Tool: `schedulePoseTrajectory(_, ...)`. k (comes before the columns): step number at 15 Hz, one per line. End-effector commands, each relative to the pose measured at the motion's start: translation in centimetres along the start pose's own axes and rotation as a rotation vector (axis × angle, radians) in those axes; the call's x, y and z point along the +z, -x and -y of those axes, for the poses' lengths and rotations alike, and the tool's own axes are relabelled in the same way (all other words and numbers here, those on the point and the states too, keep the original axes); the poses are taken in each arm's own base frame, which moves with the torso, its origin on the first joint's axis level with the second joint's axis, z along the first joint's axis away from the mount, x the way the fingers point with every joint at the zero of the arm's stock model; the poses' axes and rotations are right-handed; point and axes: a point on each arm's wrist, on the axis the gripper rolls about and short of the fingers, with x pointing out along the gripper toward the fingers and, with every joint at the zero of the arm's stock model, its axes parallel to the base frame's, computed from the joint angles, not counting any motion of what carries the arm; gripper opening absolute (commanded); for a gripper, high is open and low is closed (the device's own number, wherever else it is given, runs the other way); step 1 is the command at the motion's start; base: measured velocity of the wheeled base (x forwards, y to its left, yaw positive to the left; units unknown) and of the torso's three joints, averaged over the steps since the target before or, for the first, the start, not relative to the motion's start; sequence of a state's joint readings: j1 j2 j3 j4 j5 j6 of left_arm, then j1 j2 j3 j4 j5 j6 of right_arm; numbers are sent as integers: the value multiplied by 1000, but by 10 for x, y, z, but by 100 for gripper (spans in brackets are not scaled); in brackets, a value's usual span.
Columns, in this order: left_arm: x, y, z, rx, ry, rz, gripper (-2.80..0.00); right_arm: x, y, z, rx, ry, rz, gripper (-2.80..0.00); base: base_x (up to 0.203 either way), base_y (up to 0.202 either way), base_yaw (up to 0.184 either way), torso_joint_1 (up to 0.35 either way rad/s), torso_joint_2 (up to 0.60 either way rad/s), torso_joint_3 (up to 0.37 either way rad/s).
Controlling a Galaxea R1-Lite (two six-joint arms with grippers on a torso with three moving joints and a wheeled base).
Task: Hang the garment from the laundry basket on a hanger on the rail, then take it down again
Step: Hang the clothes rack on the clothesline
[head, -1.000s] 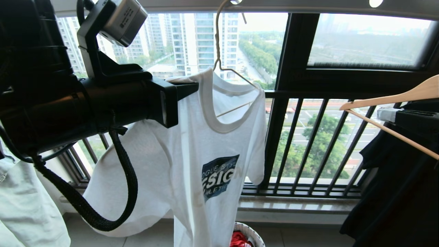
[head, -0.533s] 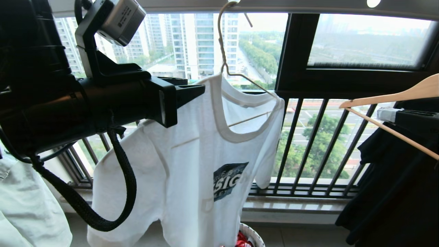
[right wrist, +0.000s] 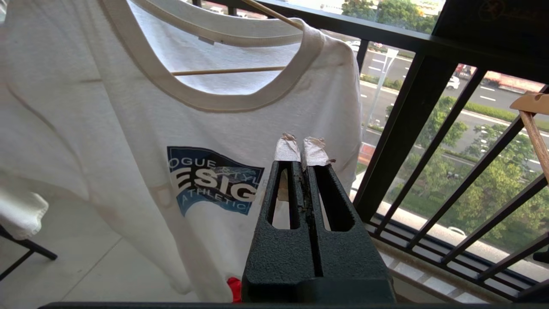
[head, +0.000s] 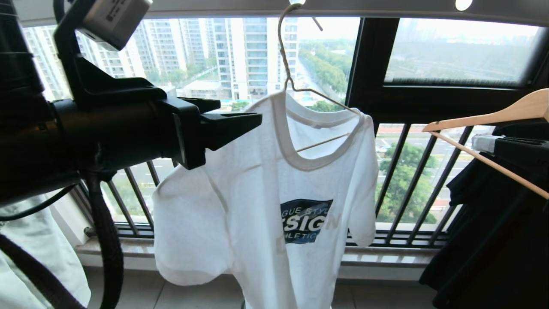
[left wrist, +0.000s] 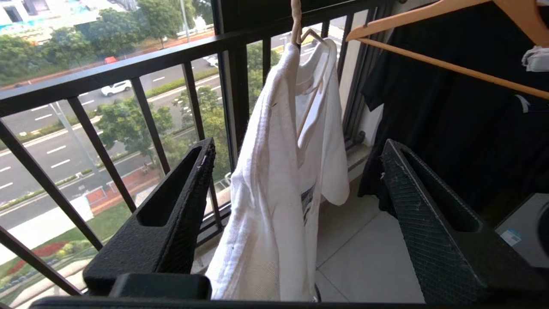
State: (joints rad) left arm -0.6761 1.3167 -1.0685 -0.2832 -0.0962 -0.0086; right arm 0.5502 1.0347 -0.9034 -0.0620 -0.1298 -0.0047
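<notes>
The garment (head: 274, 201), a white T-shirt with a dark blue chest print, hangs on the thin cream hanger (head: 284, 56), whose hook is up in the grey rail (head: 386, 7). My left gripper (head: 240, 110) is open beside the shirt's shoulder, touching nothing. From the left wrist the garment (left wrist: 279, 180) shows edge-on beyond the spread left gripper (left wrist: 298, 146), under the hanger (left wrist: 296, 21). My right gripper (right wrist: 302, 148), with taped tips, is shut and empty in front of the garment (right wrist: 107, 128); it sits at the right (head: 479, 142). The laundry basket is hidden.
A bare wooden hanger (head: 484, 122) in front of a black garment (head: 493, 240) hangs close on the right. A pale garment (head: 25, 257) hangs at the lower left. The black barred window railing (head: 403, 171) runs behind everything. Something red (right wrist: 233, 285) shows below the shirt's hem.
My left gripper opened, let go of the shirt's shoulder and drew back to the left. The freed shirt swung right and now faces me more squarely. The right arm stayed still.
</notes>
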Motion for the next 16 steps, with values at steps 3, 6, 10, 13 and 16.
schedulePoseTrajectory(3, 15, 38, 6, -2, 84, 31, -252, 1, -1, 0, 1, -2, 3, -280, 0, 0, 0, 0, 0, 0)
schedulePoseTrajectory(6, 14, 60, 8, 14, 124, 2, -280, 1, -2, 0, 1, -1, -1, -280, 0, 0, 0, 0, 0, 0)
schedulePoseTrajectory(10, 7, 94, 10, 20, 163, 20, -280, 7, -1, -1, 23, -25, 29, -280, 0, 0, 0, 0, 0, 0)
schedulePoseTrajectory(13, -3, 118, 12, 23, 192, -81, -280, 6, -2, -1, 31, -28, 24, -280, 0, 0, 0, 0, 0, 0)
schedulePoseTrajectory(16, -13, 112, 12, 35, 202, -217, -280, 3, -7, -2, 31, -28, 4, -280, 0, 0, 0, 0, 0, 0)
